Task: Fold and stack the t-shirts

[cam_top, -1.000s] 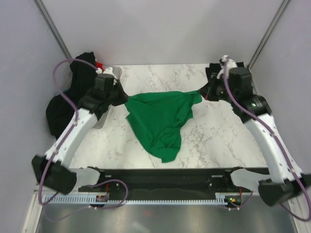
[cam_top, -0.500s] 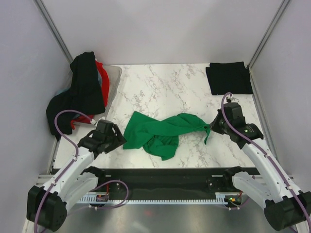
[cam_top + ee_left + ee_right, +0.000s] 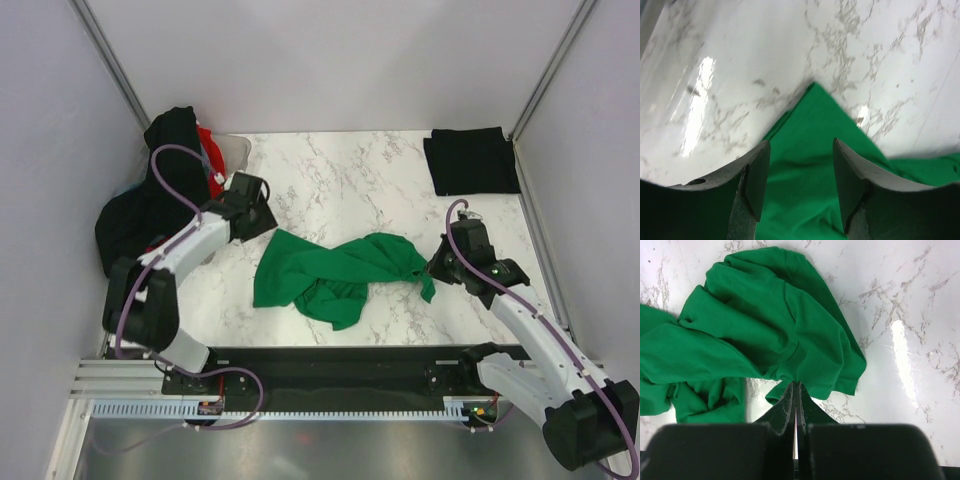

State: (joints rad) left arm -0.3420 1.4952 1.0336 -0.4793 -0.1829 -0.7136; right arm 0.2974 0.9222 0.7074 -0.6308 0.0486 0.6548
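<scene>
A bright green t-shirt [image 3: 330, 275] lies crumpled in the middle of the marble table [image 3: 340, 180]. My right gripper [image 3: 436, 266] is shut on its right edge, and in the right wrist view the fabric [image 3: 765, 325] bunches at the closed fingertips of that gripper [image 3: 795, 385]. My left gripper [image 3: 262, 216] hovers open just behind the shirt's left corner. In the left wrist view that green corner [image 3: 815, 140] shows between the spread fingers [image 3: 758, 172] of the left gripper [image 3: 800, 175], which grip nothing. A folded black t-shirt [image 3: 472, 160] lies at the back right.
A heap of black t-shirts [image 3: 160, 190] and a red one [image 3: 208, 150] hangs over a translucent tub [image 3: 236, 152] at the back left, close behind the left arm. Grey walls enclose the table on three sides.
The shirt was carried from the back toward the front. The left gripper opened, let go of the left corner and swung back toward the tub. The right gripper keeps its hold.
</scene>
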